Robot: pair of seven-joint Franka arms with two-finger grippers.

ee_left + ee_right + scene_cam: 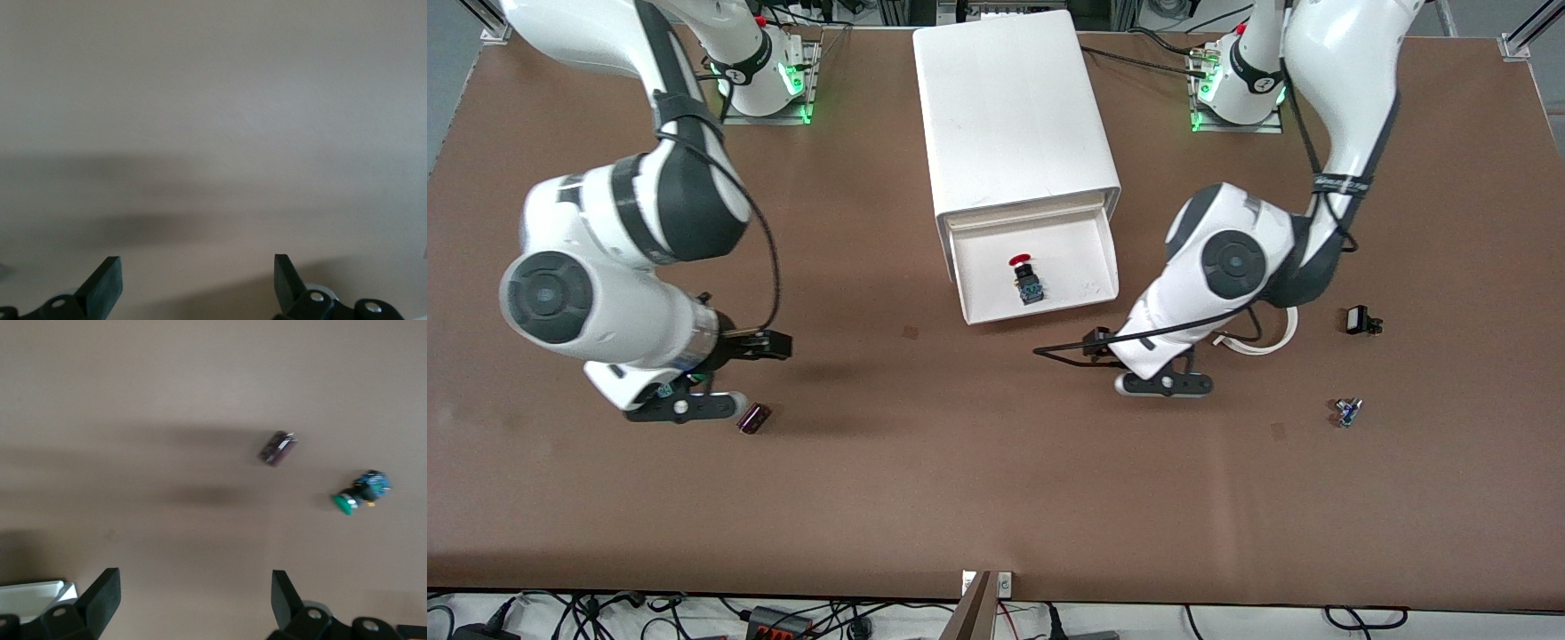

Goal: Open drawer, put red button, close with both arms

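- Brown matte tabletop (996,516), whose bare edge lies closest to the viewer, carries everything listed below.
- Two large white robot arms with black joint bands both hang well above the table. The right gripper (685,407) is over bare board toward the right arm's end. The left gripper (1165,384) is over bare board off the drawer's front corner, toward the left arm's end. Both claws are released and grasp nothing.
- Boxy white plastic desktop cabinet (1014,107) with rounded edges stands between the two bases, its front facing the viewer.
- Shallow white plastic top drawer (971,293) is pulled well out of the cabinet. Its slide axis runs toward the viewer, slightly skewed toward the left arm's end. It is probably light, stiff and smooth. A slow, even push on the front lip, one claw near each corner, should keep it from jamming.
- Small red-capped push-button (1027,277) with a black body and bluish base already lies on its side on the drawer floor. Its long axis roughly follows the slide axis, with the cap toward the cabinet and the base toward the viewer. It is likely light and hard, and the round cap could let it roll under a sharp shove.
- Loose parts on the table are a dark maroon block (753,418), a black component (1360,320) and a green-capped button (1347,411).
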